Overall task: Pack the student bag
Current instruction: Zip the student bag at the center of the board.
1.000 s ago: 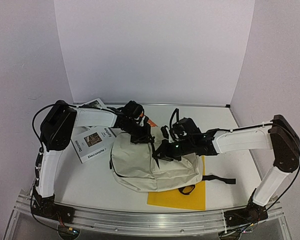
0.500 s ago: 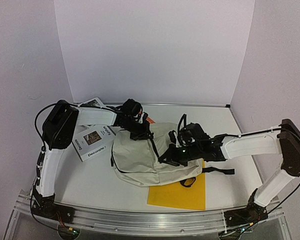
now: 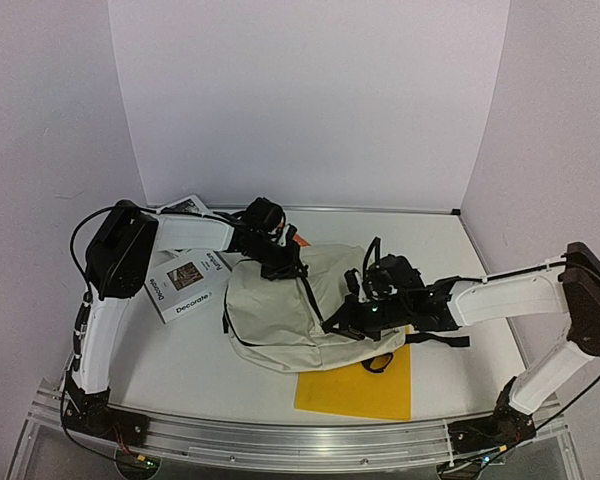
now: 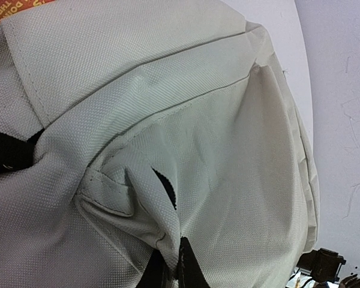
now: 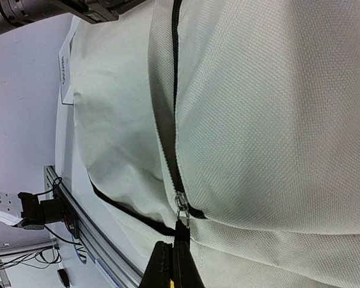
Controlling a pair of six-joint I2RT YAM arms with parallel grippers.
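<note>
right gripper (image 5: 173,264) pinching zipper pull (image 5: 180,207), left gripper (image 4: 171,270) clamping student bag (image 3: 280,315) fabric (zipping stage, guessing nearly done); book (image 3: 185,285) lying outside.

The student bag (image 3: 280,325) lies partly on a yellow sheet (image 3: 365,392), near a booklet (image 3: 185,285).

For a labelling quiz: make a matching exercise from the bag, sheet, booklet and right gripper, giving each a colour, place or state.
1 bag
2 sheet
3 booklet
4 right gripper

a yellow
b shut on the zip pull
c cream
d left of the bag

Pairs: 1-c, 2-a, 3-d, 4-b
</note>
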